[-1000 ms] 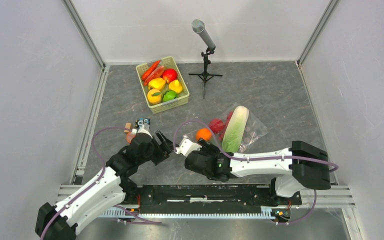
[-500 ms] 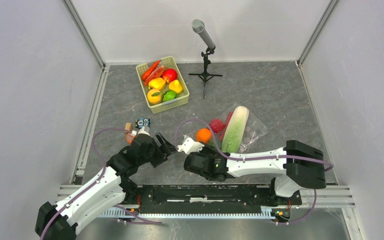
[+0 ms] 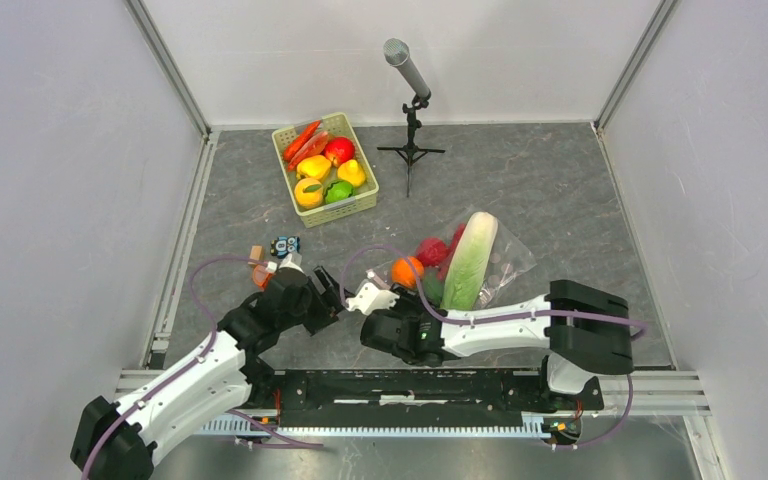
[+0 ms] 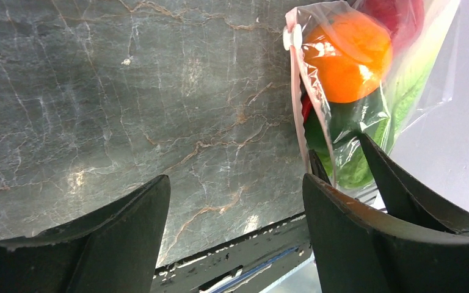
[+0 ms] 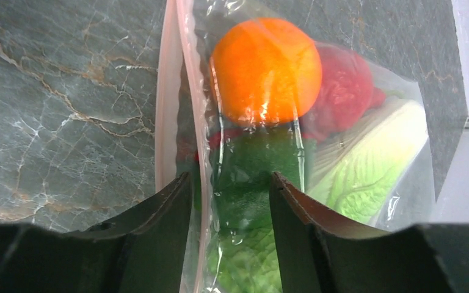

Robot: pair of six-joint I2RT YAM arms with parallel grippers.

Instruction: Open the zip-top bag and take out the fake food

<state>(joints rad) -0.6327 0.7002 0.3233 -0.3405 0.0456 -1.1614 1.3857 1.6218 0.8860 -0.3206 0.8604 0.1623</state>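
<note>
The zip-top bag [image 3: 500, 262] lies right of the middle, clear, with its pale pink zip strip [image 5: 166, 91] on its left edge. Inside it are the fake food pieces: an orange [image 3: 407, 271], a red piece [image 3: 432, 250], a dark green fruit [image 5: 256, 171] and a long cabbage [image 3: 470, 255]. My right gripper [image 5: 230, 180] is open, its jaws standing either side of the zip edge near the green fruit, not pressed shut. My left gripper [image 4: 237, 183] is wide open over bare table just left of the bag [image 4: 342, 79], holding nothing.
A green lattice basket [image 3: 290, 135] with peppers and other toy produce stands at the back left. A microphone on a small tripod [image 3: 410, 150] stands behind the bag. Small toys [image 3: 282, 245] lie left of my left gripper. A metal rail [image 3: 410, 385] runs along the near edge.
My right arm has shifted a little to the left, uncovering the dark green fruit in the top view. My left gripper has stayed almost still. The bag has barely moved.
</note>
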